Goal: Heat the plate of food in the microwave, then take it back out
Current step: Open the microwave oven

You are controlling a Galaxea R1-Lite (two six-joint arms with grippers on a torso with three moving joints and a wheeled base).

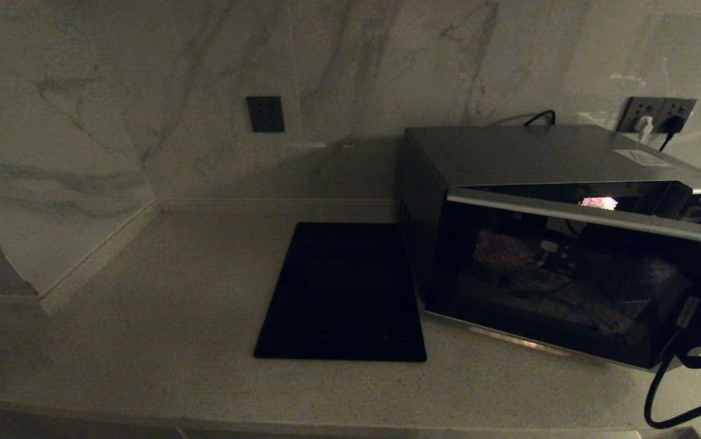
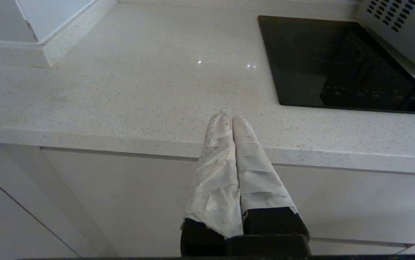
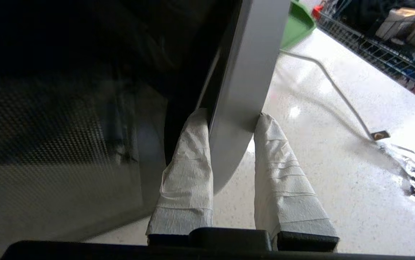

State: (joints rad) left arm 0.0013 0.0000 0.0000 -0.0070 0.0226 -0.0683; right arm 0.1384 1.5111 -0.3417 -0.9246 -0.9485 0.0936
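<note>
Microwave (image 1: 545,244) door handle (image 3: 243,90) clamped by right hand (image 3: 231,117).

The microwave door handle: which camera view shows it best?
The right wrist view: the silver handle fills it, clamped between the right gripper fingers. The head view shows the microwave with its door ajar; the left wrist view shows only a vented corner.

The pale speckled counter (image 1: 161,317) carries the microwave (image 1: 545,244) beside a black glass cooktop.
</note>
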